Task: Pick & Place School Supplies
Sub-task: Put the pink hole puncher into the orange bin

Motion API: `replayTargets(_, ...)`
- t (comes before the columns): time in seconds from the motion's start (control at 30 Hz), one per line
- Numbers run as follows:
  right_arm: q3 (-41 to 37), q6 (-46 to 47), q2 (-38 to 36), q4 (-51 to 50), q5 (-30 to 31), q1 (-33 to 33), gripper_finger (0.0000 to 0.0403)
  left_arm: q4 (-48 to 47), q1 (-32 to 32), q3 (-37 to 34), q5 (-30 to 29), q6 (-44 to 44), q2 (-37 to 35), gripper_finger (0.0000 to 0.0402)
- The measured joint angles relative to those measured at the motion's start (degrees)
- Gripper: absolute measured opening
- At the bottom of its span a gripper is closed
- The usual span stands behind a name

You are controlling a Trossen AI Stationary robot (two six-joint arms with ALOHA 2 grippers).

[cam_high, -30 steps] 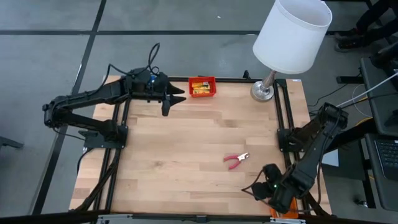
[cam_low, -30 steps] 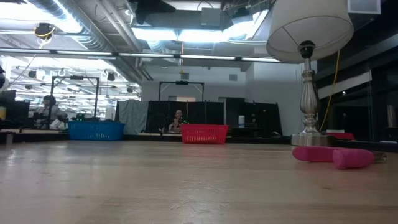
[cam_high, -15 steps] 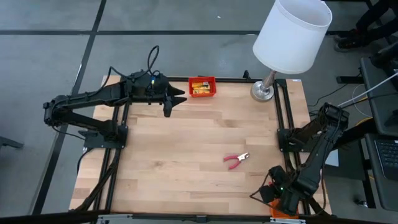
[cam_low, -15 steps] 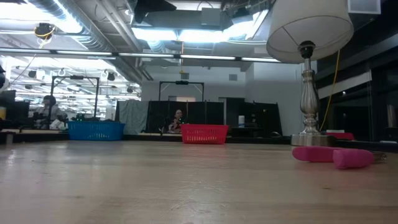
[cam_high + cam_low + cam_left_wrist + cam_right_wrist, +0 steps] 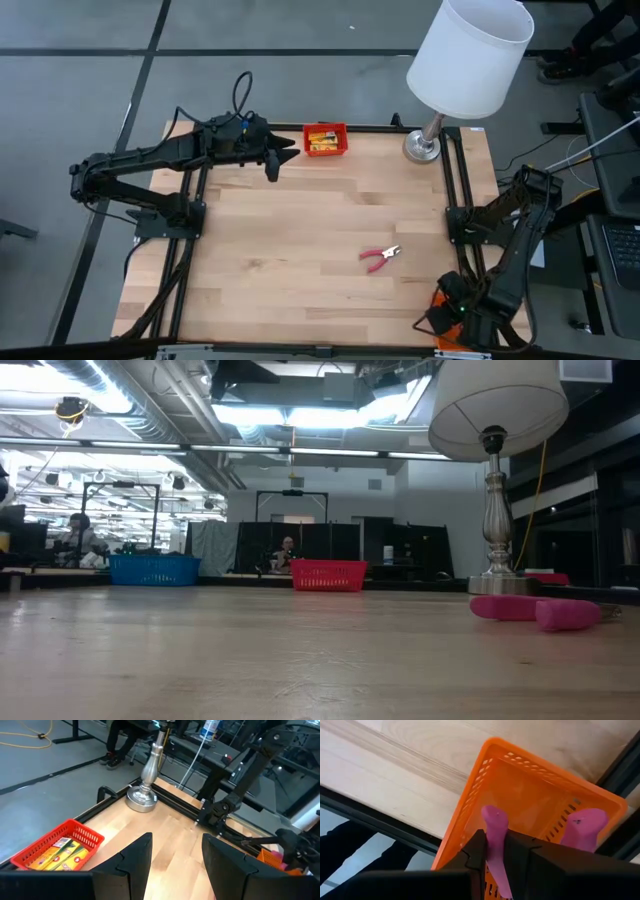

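Observation:
My right gripper (image 5: pixel 499 842) hangs over the orange tray (image 5: pixel 520 785) at the table's near right corner (image 5: pixel 445 322), shut on a pink-handled plier-like tool (image 5: pixel 495 827). A second pink handle (image 5: pixel 582 827) shows beside one finger. Another pink-handled tool (image 5: pixel 380 257) lies flat on the wood right of centre, seen also in the low view (image 5: pixel 535 610). Yellow packets (image 5: pixel 320 141) lie in the red tray (image 5: pixel 341 140) at the far edge. My left gripper (image 5: pixel 273 165) is held open above the far left of the table, left of the red tray (image 5: pixel 75 832), with nothing between its fingers (image 5: pixel 135 860). My right gripper pinches one pink handle (image 5: pixel 496 855) of the tool between its two fingers, coming from above and pointing down. The handle's free end (image 5: pixel 493 815) sticks out below the fingertips toward the orange tray's floor. I cannot tell whether the tool touches the tray.
A lamp with a white shade (image 5: pixel 470 55) stands on its metal foot (image 5: pixel 422 148) at the far right corner. Black frame rails (image 5: pixel 458 190) run along the table's edges. Bare wood (image 5: pixel 290 250) fills the middle and left.
My right gripper has gone toward the table's near right corner and down, carrying the pink-handled tool over the orange tray. My left gripper has rolled a little in place. The tool on the table has not moved.

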Motion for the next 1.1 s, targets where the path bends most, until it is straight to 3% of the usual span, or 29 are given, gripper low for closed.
replayTargets(1.1,-0.2,-3.6,0.2,1.5,3.2,-2.6,0.0056,0.0,-0.1,0.0,-1.4,2.4,0.0,0.0168)
